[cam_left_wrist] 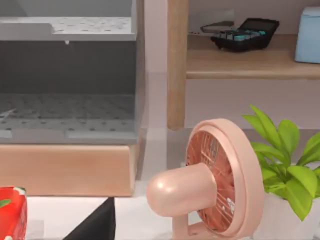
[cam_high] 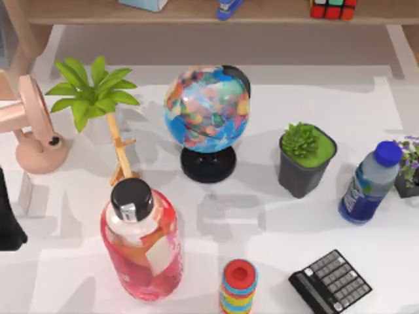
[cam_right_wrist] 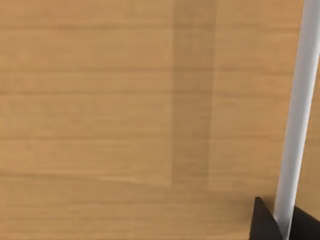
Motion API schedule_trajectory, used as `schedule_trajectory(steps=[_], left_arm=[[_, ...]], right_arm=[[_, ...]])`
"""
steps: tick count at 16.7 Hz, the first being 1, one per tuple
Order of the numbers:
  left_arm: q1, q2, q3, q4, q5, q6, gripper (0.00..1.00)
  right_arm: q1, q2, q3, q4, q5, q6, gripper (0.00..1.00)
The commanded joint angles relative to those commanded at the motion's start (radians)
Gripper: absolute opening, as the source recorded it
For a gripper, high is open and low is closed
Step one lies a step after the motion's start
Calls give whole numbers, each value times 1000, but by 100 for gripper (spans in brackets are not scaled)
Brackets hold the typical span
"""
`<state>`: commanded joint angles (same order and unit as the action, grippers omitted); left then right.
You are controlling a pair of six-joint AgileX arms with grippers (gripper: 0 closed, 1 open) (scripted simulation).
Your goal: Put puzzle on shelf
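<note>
Right gripper (cam_right_wrist: 280, 222) looks at bare wood from its wrist view; whether its fingers are open I cannot tell. The puzzle (cam_high: 332, 8) sits on the shelf (cam_high: 190, 13) at far right, apparently already placed. Left arm is parked at left.

- You get just the lower part of the puzzle (cam_high: 333, 8), cut by the top view's upper edge on the shelf (cam_high: 275, 14).
- The blue stapler-like item (cam_high: 227, 8) and pale blue box (cam_high: 144, 4) there are cropped too.
- At the left edge, the dark arm piece (cam_high: 9, 222) is cut off.
</note>
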<state>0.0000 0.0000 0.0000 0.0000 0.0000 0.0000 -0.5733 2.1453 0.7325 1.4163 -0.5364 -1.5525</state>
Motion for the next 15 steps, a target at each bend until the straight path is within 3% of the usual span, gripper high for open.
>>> schedule_trajectory(steps=[10,15], left_arm=[[0,0,0,0,0,0,100],[0,0,0,0,0,0,100]], right_arm=[[70,95,233,-138,77,0,0],[75,103,243,-150,86,3,0]])
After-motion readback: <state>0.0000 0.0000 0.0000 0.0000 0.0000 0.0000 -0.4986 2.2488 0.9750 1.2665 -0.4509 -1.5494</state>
